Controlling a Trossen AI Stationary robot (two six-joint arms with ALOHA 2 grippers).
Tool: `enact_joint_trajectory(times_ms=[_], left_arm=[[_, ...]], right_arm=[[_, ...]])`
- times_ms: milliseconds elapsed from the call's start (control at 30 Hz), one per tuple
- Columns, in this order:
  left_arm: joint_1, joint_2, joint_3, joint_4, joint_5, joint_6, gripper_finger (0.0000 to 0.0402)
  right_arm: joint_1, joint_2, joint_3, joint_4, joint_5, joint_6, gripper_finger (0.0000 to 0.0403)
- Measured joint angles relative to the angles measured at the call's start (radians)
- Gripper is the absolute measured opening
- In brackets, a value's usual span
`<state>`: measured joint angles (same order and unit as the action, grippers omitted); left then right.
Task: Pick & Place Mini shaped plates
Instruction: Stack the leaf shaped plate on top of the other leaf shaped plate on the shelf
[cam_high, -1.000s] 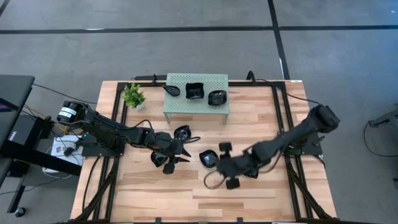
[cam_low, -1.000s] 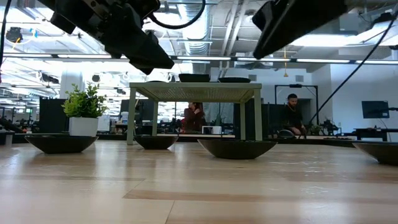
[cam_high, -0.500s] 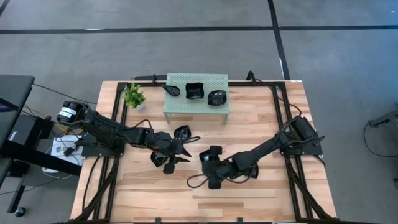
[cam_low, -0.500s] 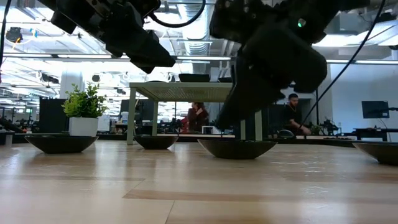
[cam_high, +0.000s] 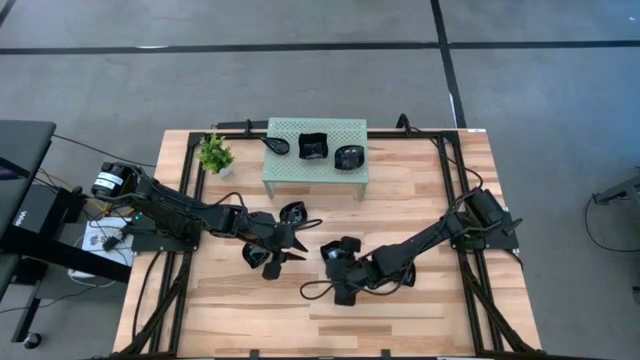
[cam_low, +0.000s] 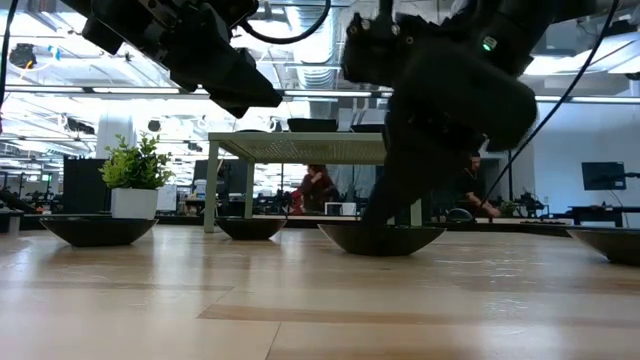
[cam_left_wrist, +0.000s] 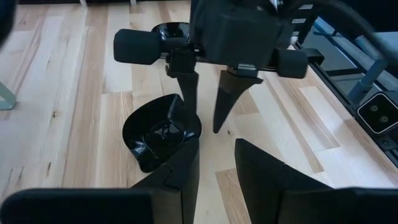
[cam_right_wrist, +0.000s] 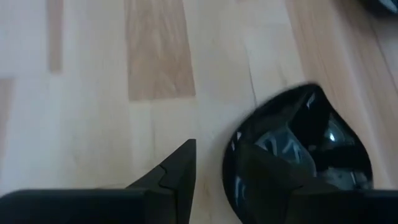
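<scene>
Seven black mini plates (cam_high: 314, 146) are counted: three on one green perforated stand (cam_high: 290, 170), four on the table (cam_high: 430, 310). One potted plant (cam_high: 215, 154) is seen.

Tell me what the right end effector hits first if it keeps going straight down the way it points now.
Most likely the black mini plate on the table. The right end effector straddles the plate's near rim, one finger outside over bare wood, the other over the plate. How far above the rim it stands is unclear.

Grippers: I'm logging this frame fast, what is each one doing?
Left gripper: open, holding nothing.
Right gripper: open, straddling the rim of a black mini plate, not clamped.
</scene>
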<state>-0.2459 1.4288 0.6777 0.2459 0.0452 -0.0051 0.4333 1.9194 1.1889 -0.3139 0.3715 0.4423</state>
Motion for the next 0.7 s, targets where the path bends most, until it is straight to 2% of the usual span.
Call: enact_joint_trajectory(times_ms=[367, 700], left_arm=[[0.0, 0.0, 0.0, 0.0, 0.0, 0.0, 0.0104], [0.0, 0.0, 0.0, 0.0, 0.0, 0.0, 0.0104]], right_arm=[[-0.003, 0.001, -0.001, -0.023, -0.005, -0.004, 0.0118], [-0.007, 0.052, 0.004, -0.012, -0.001, -0.028, 0.0118]])
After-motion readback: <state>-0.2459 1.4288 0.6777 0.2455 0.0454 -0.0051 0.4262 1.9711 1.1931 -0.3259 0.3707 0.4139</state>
